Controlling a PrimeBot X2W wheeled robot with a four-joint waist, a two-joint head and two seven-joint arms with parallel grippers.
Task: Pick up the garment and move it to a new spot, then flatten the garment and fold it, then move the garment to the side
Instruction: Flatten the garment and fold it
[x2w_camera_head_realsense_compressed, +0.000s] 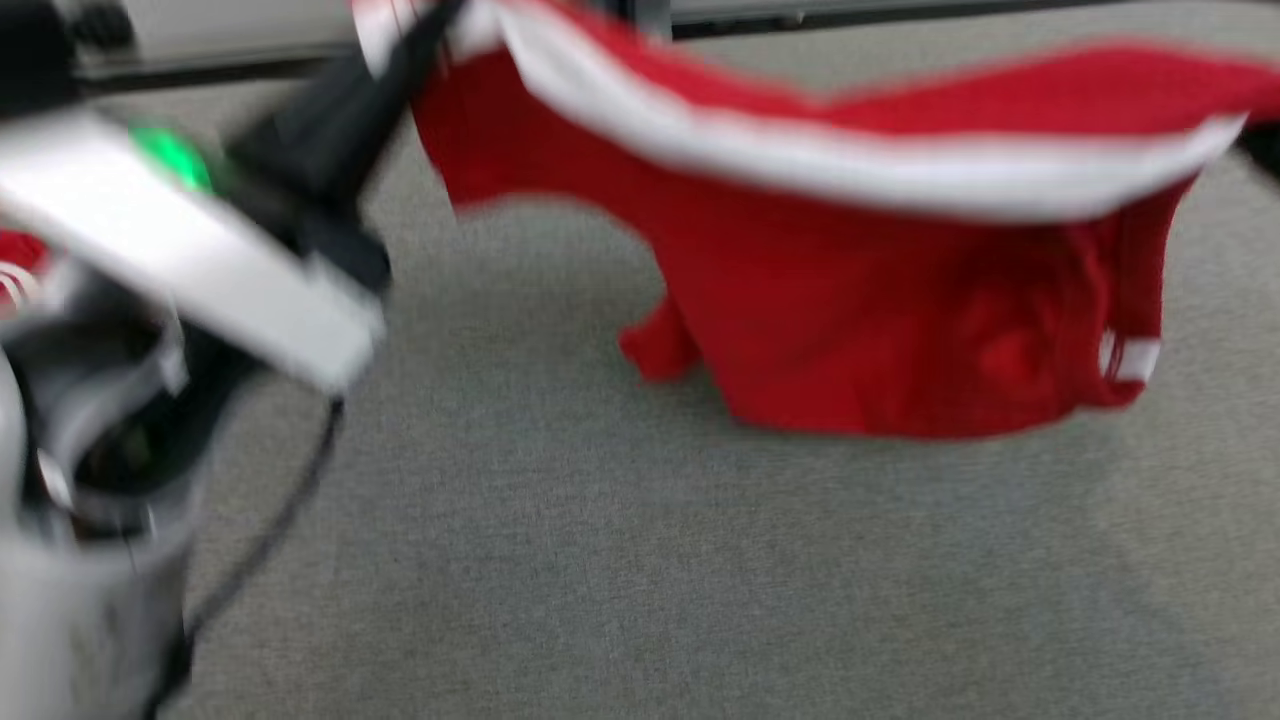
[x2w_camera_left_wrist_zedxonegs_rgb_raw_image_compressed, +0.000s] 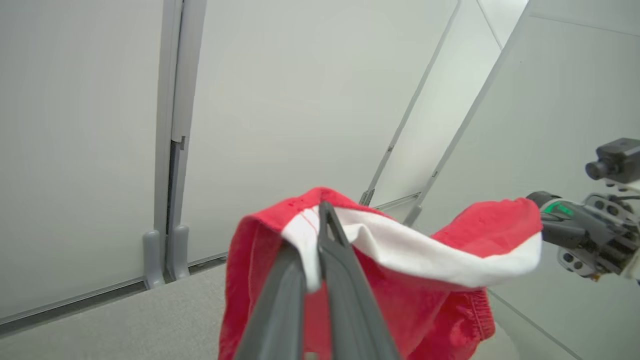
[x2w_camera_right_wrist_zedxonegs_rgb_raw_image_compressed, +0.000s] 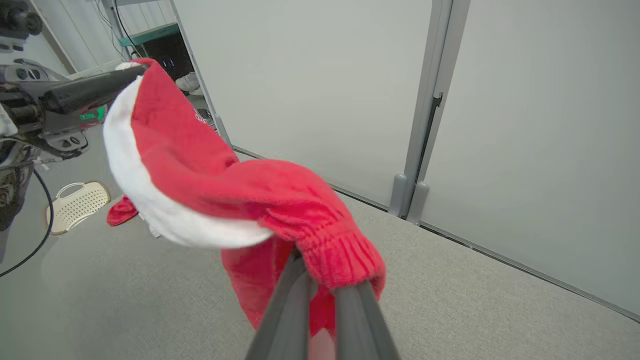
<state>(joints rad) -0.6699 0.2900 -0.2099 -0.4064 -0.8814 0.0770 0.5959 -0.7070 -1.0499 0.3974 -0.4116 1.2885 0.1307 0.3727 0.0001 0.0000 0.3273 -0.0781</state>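
Observation:
The garment (x2w_camera_head_realsense_compressed: 900, 300) is red cloth with a broad white stripe, stretched in the air between my two grippers. Its lower part hangs down toward the grey surface (x2w_camera_head_realsense_compressed: 600, 560). My left gripper (x2w_camera_head_realsense_compressed: 430, 30) is shut on the garment's left end. In the left wrist view its fingers (x2w_camera_left_wrist_zedxonegs_rgb_raw_image_compressed: 310, 235) pinch the white stripe of the garment (x2w_camera_left_wrist_zedxonegs_rgb_raw_image_compressed: 425, 300). My right gripper (x2w_camera_right_wrist_zedxonegs_rgb_raw_image_compressed: 322, 280) is shut on a gathered, ribbed red edge of the garment (x2w_camera_right_wrist_zedxonegs_rgb_raw_image_compressed: 210, 180). The right gripper (x2w_camera_left_wrist_zedxonegs_rgb_raw_image_compressed: 540, 205) holds the right end, and the left gripper (x2w_camera_right_wrist_zedxonegs_rgb_raw_image_compressed: 135, 75) shows at the upper left. The head view is blurred.
Pale partition walls (x2w_camera_left_wrist_zedxonegs_rgb_raw_image_compressed: 300, 100) with grey posts (x2w_camera_right_wrist_zedxonegs_rgb_raw_image_compressed: 425, 125) stand close behind the grey surface. A white perforated basket (x2w_camera_right_wrist_zedxonegs_rgb_raw_image_compressed: 77, 205) lies low to the left beside a black cable (x2w_camera_right_wrist_zedxonegs_rgb_raw_image_compressed: 40, 200). My left forearm (x2w_camera_head_realsense_compressed: 190, 250) crosses the head view's left side.

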